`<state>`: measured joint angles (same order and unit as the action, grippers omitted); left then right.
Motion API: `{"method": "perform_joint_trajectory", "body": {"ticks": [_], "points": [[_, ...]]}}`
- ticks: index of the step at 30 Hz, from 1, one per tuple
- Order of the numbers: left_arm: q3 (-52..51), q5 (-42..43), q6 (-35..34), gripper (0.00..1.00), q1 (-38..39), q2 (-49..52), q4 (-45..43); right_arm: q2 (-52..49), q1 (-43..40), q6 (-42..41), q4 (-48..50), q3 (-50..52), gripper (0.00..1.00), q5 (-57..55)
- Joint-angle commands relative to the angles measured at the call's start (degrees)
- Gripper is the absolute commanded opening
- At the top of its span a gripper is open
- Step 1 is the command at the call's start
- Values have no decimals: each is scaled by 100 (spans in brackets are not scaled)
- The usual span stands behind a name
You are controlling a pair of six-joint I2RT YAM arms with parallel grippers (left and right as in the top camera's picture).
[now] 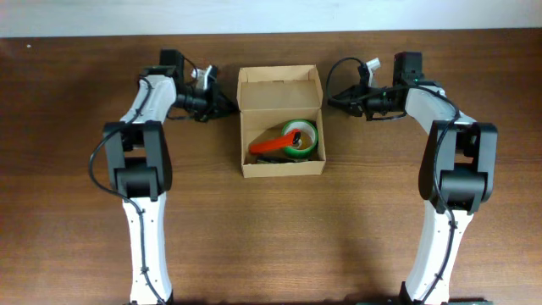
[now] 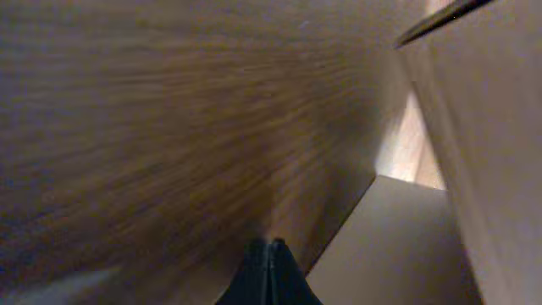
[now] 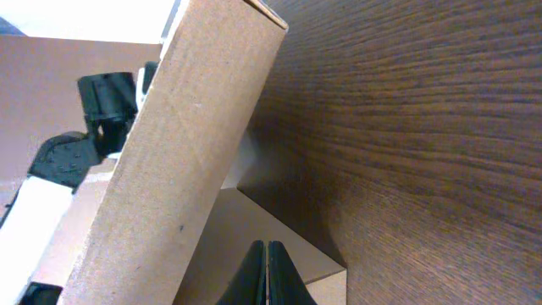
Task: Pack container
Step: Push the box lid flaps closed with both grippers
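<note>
The tan cardboard container (image 1: pixel 281 123) sits open at the table's middle, its flap lid (image 1: pixel 279 76) standing up at the far side. Inside lie a green tape roll (image 1: pixel 300 139) and a red-handled tool (image 1: pixel 269 146). My left gripper (image 1: pixel 229 106) is shut and empty, close to the box's left wall near the lid; its wrist view shows the shut tips (image 2: pixel 269 247) beside the cardboard (image 2: pixel 398 246). My right gripper (image 1: pixel 332 96) is shut and empty by the box's right wall; its tips (image 3: pixel 266 247) hover over the table next to the container's wall (image 3: pixel 186 144).
The wooden table (image 1: pixel 76 246) stretches wide in front and to both sides. A pale wall strip (image 1: pixel 271 15) runs along the far edge. Both arm bases stand at the near edge.
</note>
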<state>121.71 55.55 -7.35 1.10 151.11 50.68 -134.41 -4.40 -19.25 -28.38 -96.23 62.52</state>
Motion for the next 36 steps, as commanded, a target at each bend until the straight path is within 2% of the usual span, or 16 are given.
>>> {"method": "perform_joint_trajectory", "body": {"ticks": [1,3,13,17,21,26,36], "points": [[24,616,-138,2,136,2,-389,-98,94,33,13,-87,3,157],[24,719,-378,2,153,2,-686,-98,164,33,13,-87,4,157],[26,852,-376,2,153,2,-811,-98,365,55,98,-87,4,474],[44,1290,-376,2,153,2,-1154,-96,365,2,551,-94,4,1027],[125,1884,-372,2,153,-42,-1670,-96,363,4,546,-273,4,1213],[214,1882,-328,2,140,-494,-2151,-96,361,-114,514,-715,4,1403],[214,2020,-70,2,120,-1325,-2105,-39,361,-114,157,-1329,4,1679]]}}
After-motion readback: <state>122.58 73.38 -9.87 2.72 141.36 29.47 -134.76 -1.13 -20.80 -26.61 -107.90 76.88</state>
